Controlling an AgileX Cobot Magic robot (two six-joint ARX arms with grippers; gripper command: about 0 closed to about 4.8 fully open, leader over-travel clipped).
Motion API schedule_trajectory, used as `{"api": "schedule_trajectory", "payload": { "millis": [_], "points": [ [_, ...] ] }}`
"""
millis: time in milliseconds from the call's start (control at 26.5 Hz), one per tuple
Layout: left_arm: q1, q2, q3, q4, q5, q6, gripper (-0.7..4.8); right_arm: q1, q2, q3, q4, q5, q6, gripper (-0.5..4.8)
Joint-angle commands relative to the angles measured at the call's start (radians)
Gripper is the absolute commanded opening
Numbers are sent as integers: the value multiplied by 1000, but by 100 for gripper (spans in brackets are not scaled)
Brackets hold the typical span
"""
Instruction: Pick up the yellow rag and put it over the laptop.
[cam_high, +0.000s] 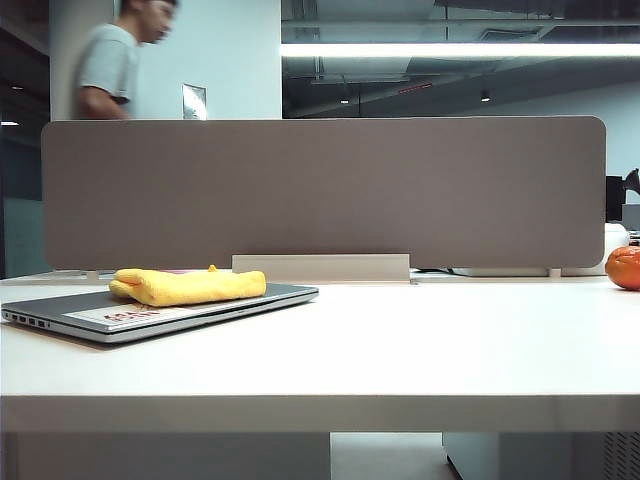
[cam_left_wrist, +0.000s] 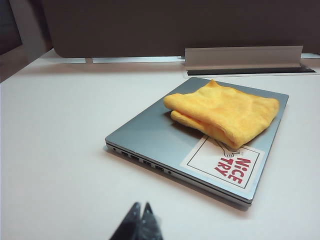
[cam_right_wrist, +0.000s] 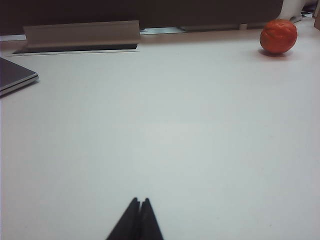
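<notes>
My left tool (cam_left_wrist: 141, 212) and right tool (cam_right_wrist: 139, 207) are clenched empty (both low over the worktop (cam_high: 420, 340)); the yellow rag (cam_left_wrist: 225, 112) lies on the laptop (cam_left_wrist: 150, 137) ahead of my left tool.

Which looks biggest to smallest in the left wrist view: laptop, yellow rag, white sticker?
1. laptop, closed, widest by far.
2. yellow rag, folded, lying on the lid's far part.
3. white sticker, partly under the rag's edge; visible part smallest.

Rag (cam_left_wrist: 225, 112) lies on laptop (cam_left_wrist: 165, 140), seemingly rearward.
</notes>
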Motion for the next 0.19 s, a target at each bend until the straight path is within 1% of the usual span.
{"api": "schedule_trajectory", "payload": {
  "millis": [38,189],
  "points": [
    [1,0,3,13,4,1,-6,0,-1,-4,11,3,1,-6],
    [1,0,3,13,4,1,-6,0,-1,-4,11,3,1,-6]
  ]
}}
